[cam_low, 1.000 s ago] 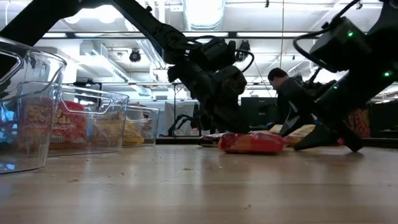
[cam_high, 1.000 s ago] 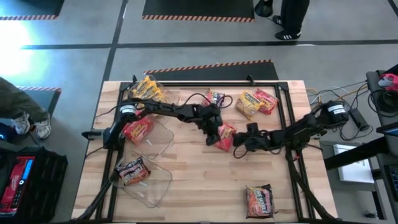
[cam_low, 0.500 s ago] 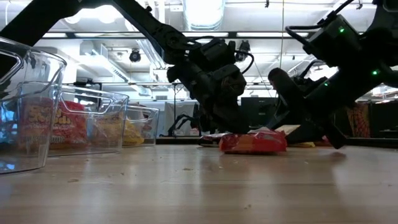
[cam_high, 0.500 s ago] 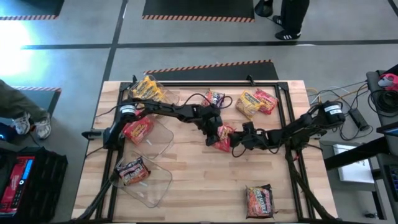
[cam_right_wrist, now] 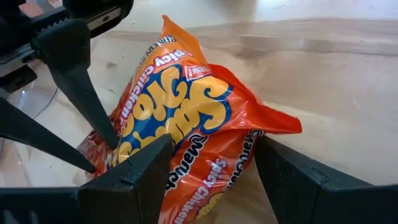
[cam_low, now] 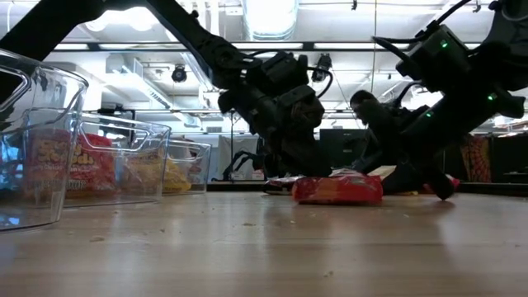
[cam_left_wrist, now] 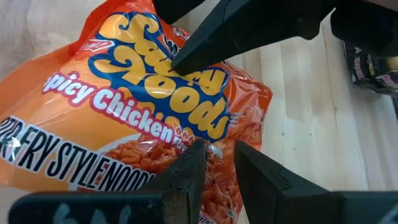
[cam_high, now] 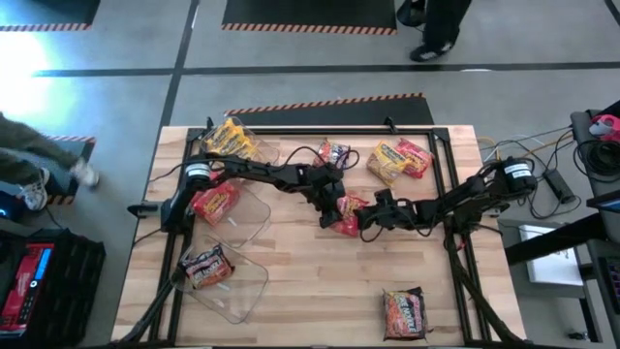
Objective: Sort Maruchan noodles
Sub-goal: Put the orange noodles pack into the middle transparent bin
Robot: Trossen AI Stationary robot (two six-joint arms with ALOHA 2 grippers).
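Observation:
An orange Maruchan noodle packet (cam_high: pixel 351 213) lies flat on the wooden table near its middle. My left gripper (cam_high: pixel 336 206) reaches it from the table's left and is shut on it. My right gripper (cam_right_wrist: pixel 214 146) comes from the table's right and stands open. Its two fingers are on either side of the packet (cam_right_wrist: pixel 186 118), and one of them (cam_left_wrist: pixel 205 50) lies over the printed face. In the low view the packet (cam_low: pixel 338 190) rests on the tabletop between the two arms. My left gripper pinches a small ridge of the wrapper (cam_left_wrist: pixel 215 149) on the packet's printed top face, between its two fingertips. The fingers slant down from the table's left. The packet stays lying on the table. My right gripper straddles the packet; whether its fingers (cam_right_wrist: pixel 155 158) touch it, I cannot tell.
Three clear bins stand at the left: one with yellow packets (cam_high: pixel 232 141), one with a red packet (cam_high: pixel 215 202), one with a dark packet (cam_high: pixel 205 267). Loose packets lie at the far side (cam_high: pixel 334 152), (cam_high: pixel 387 160), (cam_high: pixel 415 157) and at the near right (cam_high: pixel 404 312).
My right gripper has moved toward the table's left, in over the orange packet, and has turned at the wrist. Its open fingers now stand on either side of the packet. My left gripper has kept still on the packet.

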